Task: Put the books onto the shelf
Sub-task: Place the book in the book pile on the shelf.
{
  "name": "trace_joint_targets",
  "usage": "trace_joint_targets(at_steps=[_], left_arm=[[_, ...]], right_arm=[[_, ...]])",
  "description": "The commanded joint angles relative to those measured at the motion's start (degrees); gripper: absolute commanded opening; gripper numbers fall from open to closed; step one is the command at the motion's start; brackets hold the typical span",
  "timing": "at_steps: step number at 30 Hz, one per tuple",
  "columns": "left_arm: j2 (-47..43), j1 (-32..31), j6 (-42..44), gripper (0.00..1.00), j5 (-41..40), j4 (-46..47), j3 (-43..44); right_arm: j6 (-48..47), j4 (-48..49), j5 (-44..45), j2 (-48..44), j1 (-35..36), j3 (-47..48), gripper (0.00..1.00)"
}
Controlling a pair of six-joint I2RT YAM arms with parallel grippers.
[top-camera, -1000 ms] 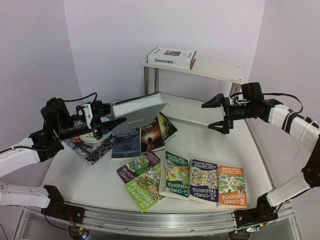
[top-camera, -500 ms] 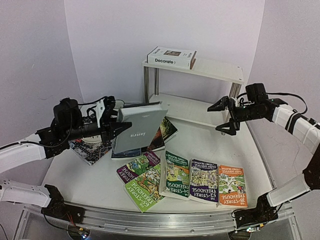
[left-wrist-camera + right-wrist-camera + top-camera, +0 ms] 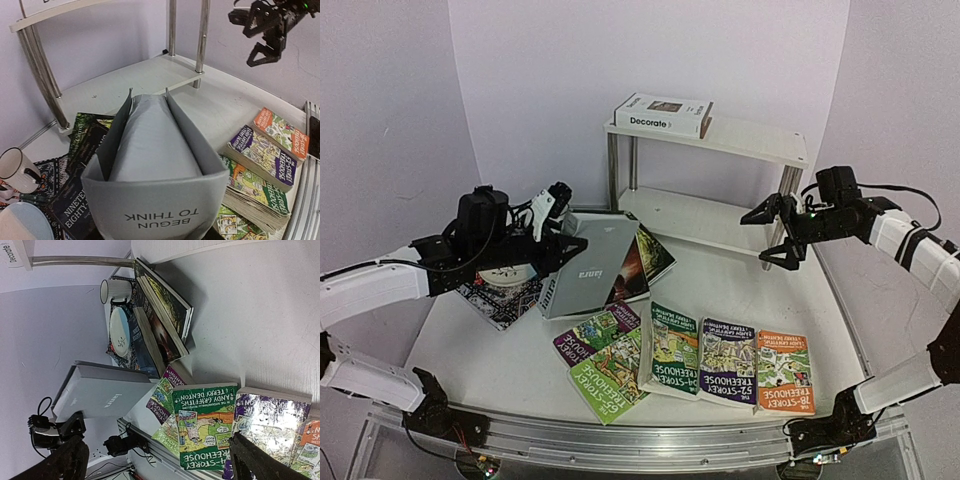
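Note:
My left gripper (image 3: 558, 258) is shut on a grey book (image 3: 592, 263), held tilted above the dark novels (image 3: 638, 262). In the left wrist view the grey book (image 3: 155, 150) fills the foreground and hides my fingers. The shelf (image 3: 715, 218) stands at the back, with a white book (image 3: 663, 114) on its top board. Green (image 3: 675, 350), purple (image 3: 727, 362) and orange (image 3: 785, 372) Treehouse books lie flat near the front edge. My right gripper (image 3: 775, 232) hangs open and empty by the shelf's right legs. In its own view the fingers (image 3: 60, 460) frame the green book (image 3: 205, 425).
A patterned placemat (image 3: 500, 295) lies at the left under a plate (image 3: 25, 225) and a striped mug (image 3: 17, 167). The shelf's chrome legs (image 3: 202, 40) rise just beyond the grey book. Two more Treehouse books (image 3: 605, 365) overlap at front centre.
My left arm has kept the grey book in about the same spot and changed its tilt. My right gripper has drawn back slightly to the right, still open.

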Motion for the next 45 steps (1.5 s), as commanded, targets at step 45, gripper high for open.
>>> trace_joint_targets(at_steps=[45], left_arm=[[29.04, -0.28, 87.16, 0.09, -24.34, 11.16, 51.01]], right_arm=[[-3.68, -1.68, 0.19, -1.40, -0.31, 1.03, 0.98]])
